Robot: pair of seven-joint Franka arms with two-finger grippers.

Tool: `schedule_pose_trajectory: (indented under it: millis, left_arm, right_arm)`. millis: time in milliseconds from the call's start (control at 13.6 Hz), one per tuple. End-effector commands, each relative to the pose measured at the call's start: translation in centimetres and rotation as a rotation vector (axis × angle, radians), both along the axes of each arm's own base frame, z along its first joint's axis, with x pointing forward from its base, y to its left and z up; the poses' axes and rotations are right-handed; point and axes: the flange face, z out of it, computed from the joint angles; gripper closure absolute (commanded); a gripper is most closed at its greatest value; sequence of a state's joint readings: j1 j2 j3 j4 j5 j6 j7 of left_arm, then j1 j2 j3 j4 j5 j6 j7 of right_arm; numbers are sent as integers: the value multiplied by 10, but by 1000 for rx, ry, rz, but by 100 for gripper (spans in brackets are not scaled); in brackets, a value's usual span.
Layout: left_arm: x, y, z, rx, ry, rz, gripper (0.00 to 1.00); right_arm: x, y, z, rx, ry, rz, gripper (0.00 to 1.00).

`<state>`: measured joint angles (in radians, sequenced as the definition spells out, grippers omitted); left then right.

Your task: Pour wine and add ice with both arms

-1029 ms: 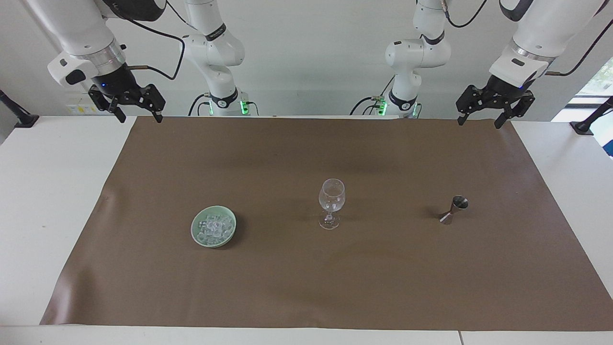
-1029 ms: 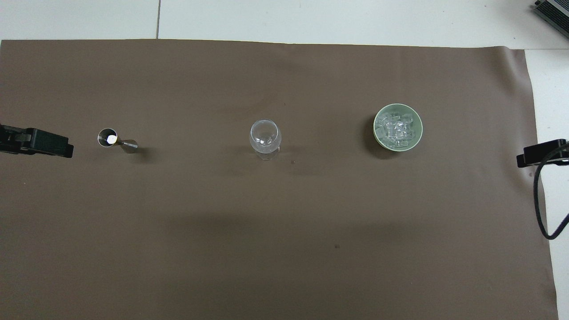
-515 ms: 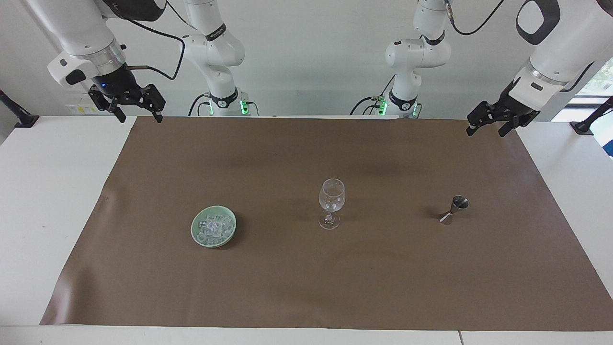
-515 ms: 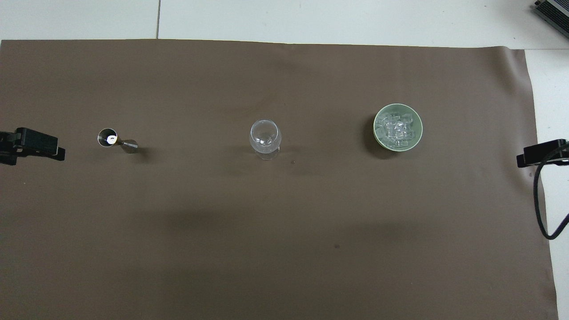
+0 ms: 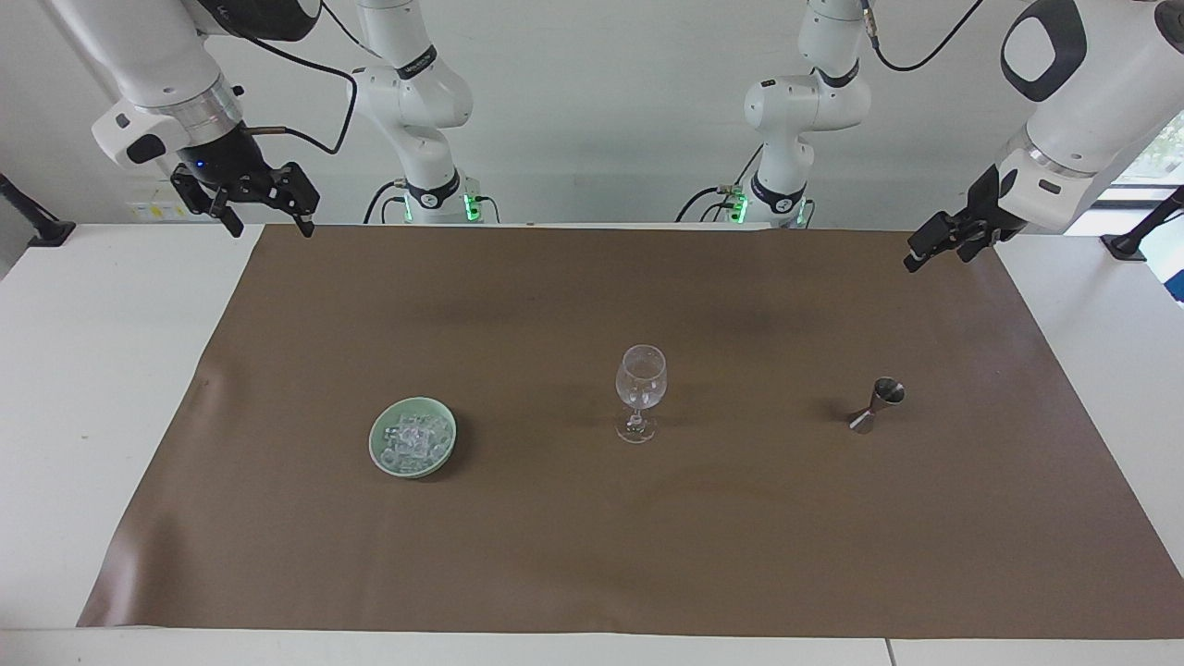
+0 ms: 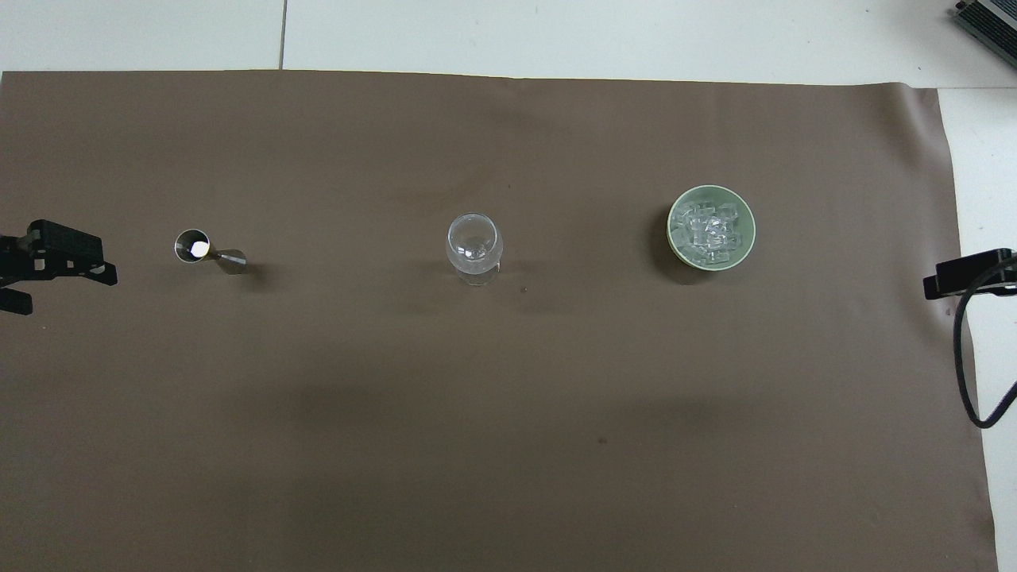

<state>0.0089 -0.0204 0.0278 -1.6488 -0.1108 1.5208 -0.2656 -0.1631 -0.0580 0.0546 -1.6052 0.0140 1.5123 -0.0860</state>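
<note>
My right hand (image 5: 264, 220) hangs in the air over the side of the brown mat (image 5: 592, 555) at my right arm's end of the table (image 5: 83, 388), fingers spread apart and holding nothing. My left hand (image 5: 943, 248) hangs over the mat's side at my left arm's end, tilted and turned edge-on; its fingers stand apart too, with nothing between them.

About as far out from me as my hands, three things stand in a row across the middle of the mat, well apart from one another. Toward my left arm's end is a small metal jigger (image 5: 877, 405), upright. In the middle stands a clear wine glass (image 5: 640, 390), upright on its stem. Toward my right arm's end sits a pale green dish (image 5: 381, 442), and the ice (image 5: 413, 438) lies heaped inside it, a pile of small clear cubes. Neither of my hands is near any of these three; both are up at the two side ends of the mat.
</note>
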Motion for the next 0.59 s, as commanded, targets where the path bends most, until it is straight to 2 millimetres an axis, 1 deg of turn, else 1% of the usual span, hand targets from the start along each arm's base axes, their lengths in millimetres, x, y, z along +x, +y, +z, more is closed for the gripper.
schedule_pose_trajectory:
  millis: [0, 74, 147, 221, 294, 368, 441, 515]
  left_arm:
    - [-7, 0, 0, -36, 3, 117, 0]
    - [-7, 9, 1, -53, 2, 140, 0]
    - [-7, 28, 1, -98, -2, 185, 0]
    - [-5, 40, 0, -135, 8, 251, 0]
    - [-5, 45, -2, -148, 23, 312, 0]
    - [-4, 47, -7, -163, 43, 346, 0]
    - [-2, 56, -14, -206, 68, 378, 0]
    - [1, 67, -26, -238, 104, 419, 0]
  right_arm:
    - [1, -1, 1, 13, -7, 4, 0]
    - [1, 0, 1, 13, -7, 6, 0]
    - [1, 0, 1, 13, -7, 6, 0]
    - [1, -1, 1, 13, -7, 4, 0]
    - [1, 0, 1, 15, -8, 6, 0]
    - [1, -1, 1, 13, -7, 4, 0]
    - [1, -1, 1, 13, -7, 4, 0]
    - [1, 0, 1, 13, -7, 6, 0]
